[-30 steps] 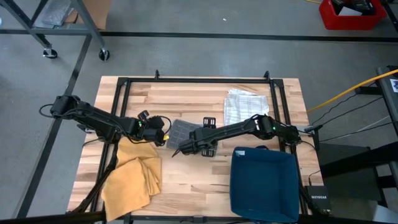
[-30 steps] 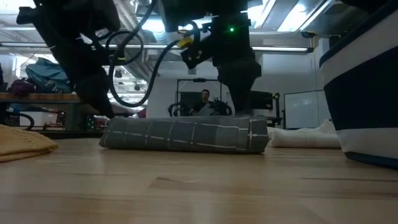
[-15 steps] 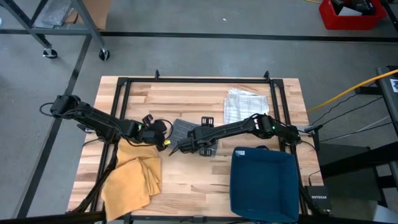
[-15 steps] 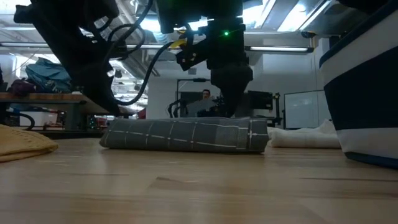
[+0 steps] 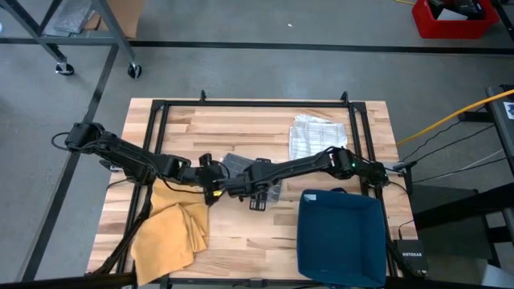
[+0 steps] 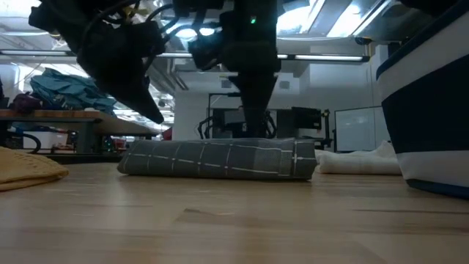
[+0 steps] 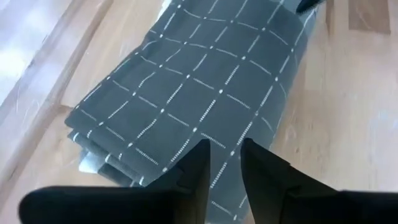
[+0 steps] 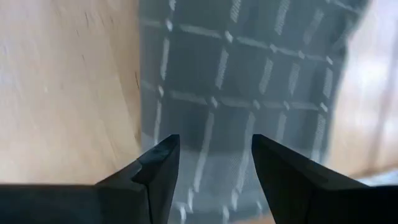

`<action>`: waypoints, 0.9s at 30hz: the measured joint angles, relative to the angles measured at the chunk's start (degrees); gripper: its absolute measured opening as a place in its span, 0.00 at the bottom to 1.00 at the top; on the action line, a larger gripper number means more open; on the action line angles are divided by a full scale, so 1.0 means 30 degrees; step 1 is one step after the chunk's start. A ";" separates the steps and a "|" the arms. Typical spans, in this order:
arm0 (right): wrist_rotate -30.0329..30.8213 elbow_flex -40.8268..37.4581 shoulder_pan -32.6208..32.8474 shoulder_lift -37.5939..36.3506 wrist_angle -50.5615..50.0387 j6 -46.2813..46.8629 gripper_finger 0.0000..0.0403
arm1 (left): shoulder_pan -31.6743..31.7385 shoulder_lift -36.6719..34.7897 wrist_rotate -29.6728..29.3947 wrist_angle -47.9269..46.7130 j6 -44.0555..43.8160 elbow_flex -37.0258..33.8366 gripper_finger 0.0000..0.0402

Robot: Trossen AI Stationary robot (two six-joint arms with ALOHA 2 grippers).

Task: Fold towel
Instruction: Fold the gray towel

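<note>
The dark grey folded towel with a thin white grid pattern (image 5: pixel 238 168) lies flat near the middle of the light wooden slatted table (image 5: pixel 241 128), and both arms meet over it. The left gripper (image 5: pixel 210 181) hangs over the towel's edge on the side of the crumpled mustard-yellow cloth (image 5: pixel 173 229); in the left wrist view its two dark fingers (image 7: pixel 196 165) stand close together with only a narrow gap, poised above the checked fabric (image 7: pixel 199 81) and pinching nothing – nearly closed, empty. The right gripper (image 5: pixel 233 190) reaches in from the opposite side, crossing the towel, and its fingers (image 8: pixel 158 165) are about half open above the cloth (image 8: pixel 249 74), holding nothing. From table height the towel (image 6: pixel 220 159) shows as a low, thick, layered bundle resting on the wood, both dark arms descending behind it. Beyond the towel, toward the table's far right corner, sits a pale white-grey checked folded cloth (image 5: pixel 312 138); nearer the front edge on the right arm's side stands a deep blue fabric bin (image 5: pixel 340 237) – well apart from the towel.
</note>
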 joint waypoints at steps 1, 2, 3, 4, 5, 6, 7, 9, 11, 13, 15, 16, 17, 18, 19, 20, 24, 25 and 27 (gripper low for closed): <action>0.0005 -0.0159 0.0017 0.0017 0.0356 -0.0006 0.51 | -0.0001 0.0072 -0.0011 -0.0007 0.0243 0.0000 0.19; -0.0018 -0.0342 0.0017 0.0036 0.0706 -0.0085 0.51 | 0.0006 0.0180 -0.0012 0.0036 0.0458 0.0000 0.19; -0.0011 -0.0495 0.0009 0.0036 0.1135 -0.0253 0.51 | 0.0002 0.0362 -0.0012 0.0140 0.0722 -0.0004 0.18; -0.0004 -0.0623 0.0008 0.0036 0.1640 -0.0388 0.51 | 0.0005 0.0555 -0.0012 0.0305 0.0857 -0.0001 0.18; 0.0004 -0.0700 -0.0003 0.0036 0.2054 -0.0502 0.51 | 0.0006 0.0746 -0.0006 0.0383 0.1051 0.0000 0.17; -0.0004 -0.0769 -0.0020 0.0036 0.2272 -0.0656 0.51 | 0.0006 0.1035 -0.0012 0.0356 0.1221 0.0000 0.17; 0.0009 -0.0850 -0.0020 0.0036 0.2466 -0.0776 0.51 | 0.0011 0.1301 -0.0018 0.0306 0.1354 0.0000 0.16; 0.0137 -0.0863 -0.0020 0.0036 0.2648 -0.0879 0.51 | 0.0013 0.1936 -0.0016 0.0299 0.1662 0.0000 0.15; 0.0477 -0.0863 -0.0020 0.0036 0.2684 -0.0903 0.51 | 0.0020 0.2576 -0.0012 0.0274 0.1689 0.0000 0.14; 0.0565 -0.0870 -0.0027 0.0036 0.2672 -0.0896 0.51 | 0.0020 0.3156 -0.0012 0.0276 0.1669 0.0000 0.13; 0.0579 -0.0870 -0.0021 0.0036 0.2690 -0.0890 0.51 | 0.0020 0.3613 -0.0019 0.0054 0.1571 0.0000 0.11; 0.0591 -0.0870 -0.0020 0.0036 0.2730 -0.0855 0.51 | 0.0020 0.3797 -0.0019 -0.0161 0.1325 -0.0011 0.11; 0.0608 -0.0870 -0.0020 0.0036 0.2714 -0.0822 0.51 | 0.0017 0.3915 -0.0022 -0.0354 0.1097 -0.0015 0.10; 0.0602 -0.0902 -0.0023 0.0036 0.2748 -0.0763 0.51 | 0.0013 0.3988 -0.0019 -0.0594 0.0759 -0.0015 0.10; 0.0563 -0.1048 -0.0027 0.0036 0.2837 -0.0694 0.51 | 0.0013 0.3991 -0.0026 -0.0917 0.0516 -0.0006 0.09; 0.0527 -0.1242 -0.0027 0.0036 0.2810 -0.0531 0.51 | 0.0013 0.3991 -0.0043 -0.1305 0.0174 0.0001 0.09; 0.0319 -0.2360 -0.0027 0.0002 0.2525 -0.0140 0.51 | -0.0020 0.3969 -0.0191 -0.2401 -0.0576 0.0022 0.09; 0.0195 -0.2711 -0.0027 -0.0007 0.2504 -0.0118 0.51 | -0.0038 0.3969 -0.0218 -0.2457 -0.0599 0.0022 0.09; 0.0107 -0.3339 -0.0027 -0.0007 0.2596 -0.0109 0.51 | -0.0038 0.3969 -0.0207 -0.2360 -0.0558 0.0022 0.10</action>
